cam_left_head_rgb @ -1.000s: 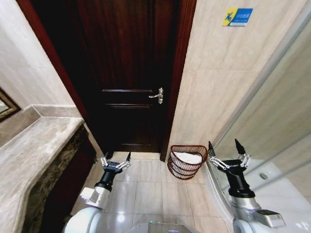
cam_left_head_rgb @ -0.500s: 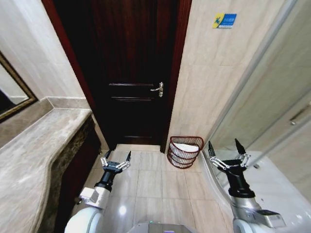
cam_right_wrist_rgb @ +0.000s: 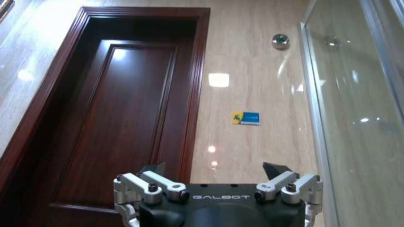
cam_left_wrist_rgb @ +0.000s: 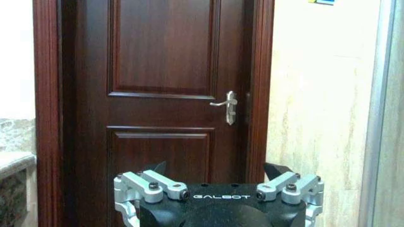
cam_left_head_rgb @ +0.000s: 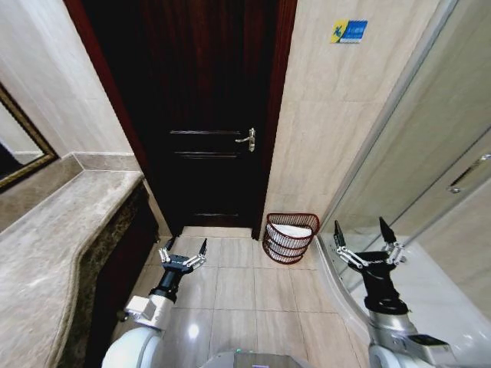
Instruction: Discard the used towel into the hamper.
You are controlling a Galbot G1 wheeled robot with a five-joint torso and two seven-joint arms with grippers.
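Two grippers hung raised over the tiled floor (cam_left_head_rgb: pixel 238 287), each with its fingers spread wide and nothing between them. The left gripper (cam_left_head_rgb: pixel 182 251) stood in front of the dark wooden door (cam_left_head_rgb: pixel 203 115), touching nothing. From the left wrist view, its dark fingertips (cam_left_wrist_rgb: pixel 156 168) were parted, with the door's silver handle (cam_left_wrist_rgb: pixel 227 106) beyond them. The right gripper (cam_left_head_rgb: pixel 367 234) was up near the curved glass shower enclosure (cam_left_head_rgb: pixel 430 176), equally released and empty. From the right wrist view, its tips (cam_right_wrist_rgb: pixel 273 169) were apart, pointing at the beige tiled wall (cam_right_wrist_rgb: pixel 252 61) and a small blue-and-yellow sticker (cam_right_wrist_rgb: pixel 245 118).

The hamper (cam_left_head_rgb: pixel 291 238) sat on the floor in the corner between the door frame and the tiled wall, ahead of the robot and nearer the right gripper than the left, though apart from both. Something white, the towel (cam_left_head_rgb: pixel 295 231), lay inside it, visible over the rim and through the lattice sides.

A marble counter (cam_left_head_rgb: pixel 54 245) ran along the robot's left, with a framed mirror (cam_left_head_rgb: pixel 19 149) on the wall above it. Bare floor tiles lay between the grippers and the hamper.
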